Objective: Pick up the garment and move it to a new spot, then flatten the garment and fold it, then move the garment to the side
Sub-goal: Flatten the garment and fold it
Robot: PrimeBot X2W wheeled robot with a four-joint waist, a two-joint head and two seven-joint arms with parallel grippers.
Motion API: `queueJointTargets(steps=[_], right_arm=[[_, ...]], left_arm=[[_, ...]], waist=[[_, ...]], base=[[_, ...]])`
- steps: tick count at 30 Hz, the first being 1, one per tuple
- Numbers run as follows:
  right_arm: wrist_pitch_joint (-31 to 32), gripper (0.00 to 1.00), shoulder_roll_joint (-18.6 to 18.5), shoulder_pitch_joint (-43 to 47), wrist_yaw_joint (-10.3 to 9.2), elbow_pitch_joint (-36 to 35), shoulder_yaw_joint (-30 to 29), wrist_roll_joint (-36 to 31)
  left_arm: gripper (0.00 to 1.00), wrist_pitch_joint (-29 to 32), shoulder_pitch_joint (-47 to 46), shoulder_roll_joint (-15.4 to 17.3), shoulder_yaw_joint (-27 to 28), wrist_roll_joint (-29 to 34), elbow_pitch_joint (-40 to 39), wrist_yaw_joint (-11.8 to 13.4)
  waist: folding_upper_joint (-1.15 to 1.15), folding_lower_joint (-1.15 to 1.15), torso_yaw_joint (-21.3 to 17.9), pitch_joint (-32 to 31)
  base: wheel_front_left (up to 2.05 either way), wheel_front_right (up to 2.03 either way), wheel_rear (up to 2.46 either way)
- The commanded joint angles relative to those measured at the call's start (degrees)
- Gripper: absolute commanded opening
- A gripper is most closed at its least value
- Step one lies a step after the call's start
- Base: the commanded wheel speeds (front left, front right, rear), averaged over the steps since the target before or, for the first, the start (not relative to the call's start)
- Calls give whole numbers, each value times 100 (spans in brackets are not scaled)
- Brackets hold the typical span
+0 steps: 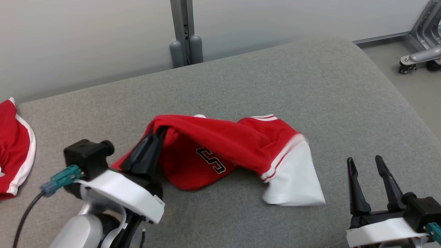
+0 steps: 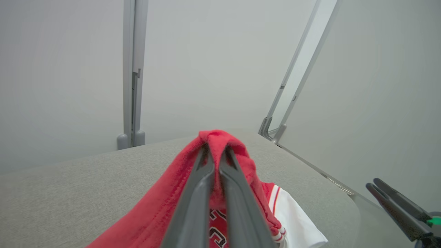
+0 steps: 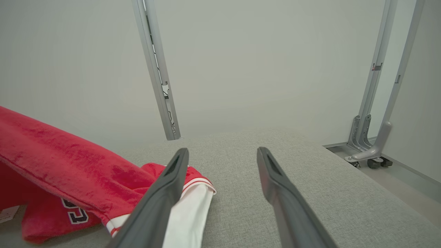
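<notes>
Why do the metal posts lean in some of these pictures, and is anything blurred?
Head view: soft even light, a faint shadow under the red garment, its white sleeve smeared at the edge. Left wrist view: hazy; the wide lens slants the frame strut, and the left gripper looks soft up close. Right wrist view: clearer, yet the metal post leans likewise.

Red garment (image 1: 241,141) with white sleeve (image 1: 296,179), striped red-white trim and black lettering (image 1: 211,160), on grey cushion (image 1: 344,103).

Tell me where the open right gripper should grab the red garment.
On the garment, I'd pinch the white end, coming low from the right: it rests nearest the right gripper, opposite the corner the left gripper holds lifted.
</notes>
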Motion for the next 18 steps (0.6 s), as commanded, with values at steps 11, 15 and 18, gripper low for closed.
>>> queueJointTargets(steps=[11, 15, 18], right_arm=[[-30, 100, -23, 133, 11, -5, -132, 52], [-30, 100, -23, 180, 11, 8, -212, 47], [-30, 100, -23, 162, 11, 14, -234, 42]], left_arm=[[0, 566, 1419, 714, 461, -240, -897, 663], [0, 725, 2215, 773, 275, -484, -692, 659], [0, 832, 2599, 472, -189, -948, -284, 199]], waist=[[0, 0, -89, -63], [0, 0, -3, -64], [0, 0, 207, -61]], base=[[0, 0, 0], [0, 0, 0], [0, 0, 0]])
